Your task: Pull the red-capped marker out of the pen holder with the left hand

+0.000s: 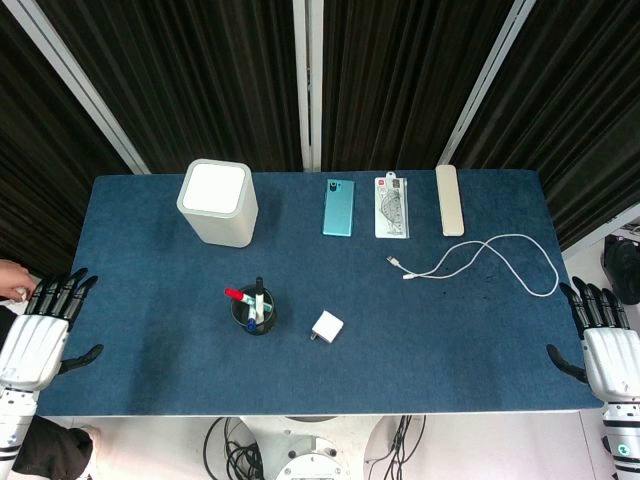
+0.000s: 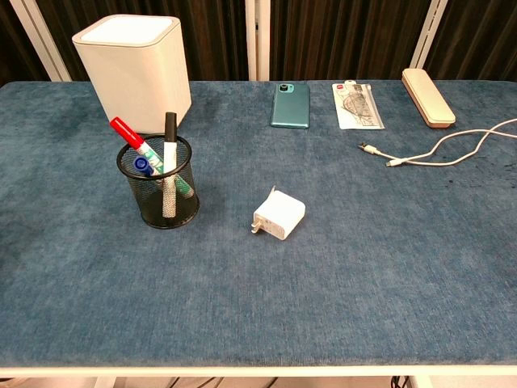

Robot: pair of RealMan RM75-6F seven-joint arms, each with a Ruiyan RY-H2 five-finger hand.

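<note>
A black mesh pen holder (image 1: pixel 254 312) (image 2: pixel 161 194) stands on the blue table, left of centre. The red-capped marker (image 1: pixel 236 295) (image 2: pixel 129 134) leans out of it toward the left, beside a black-capped marker (image 2: pixel 170 133) and a blue-capped one (image 2: pixel 143 165). My left hand (image 1: pixel 40 330) hovers at the table's left edge, fingers apart and empty, well away from the holder. At the right edge my right hand (image 1: pixel 605 345) is likewise spread and empty. Neither hand shows in the chest view.
A white box-shaped device (image 1: pixel 217 202) stands behind the holder. A white charger (image 1: pixel 327 327) lies to its right. Along the back lie a teal phone (image 1: pixel 338 208), a packaged item (image 1: pixel 391 207) and a beige case (image 1: pixel 449 199). A white cable (image 1: pixel 480 262) curls at the right.
</note>
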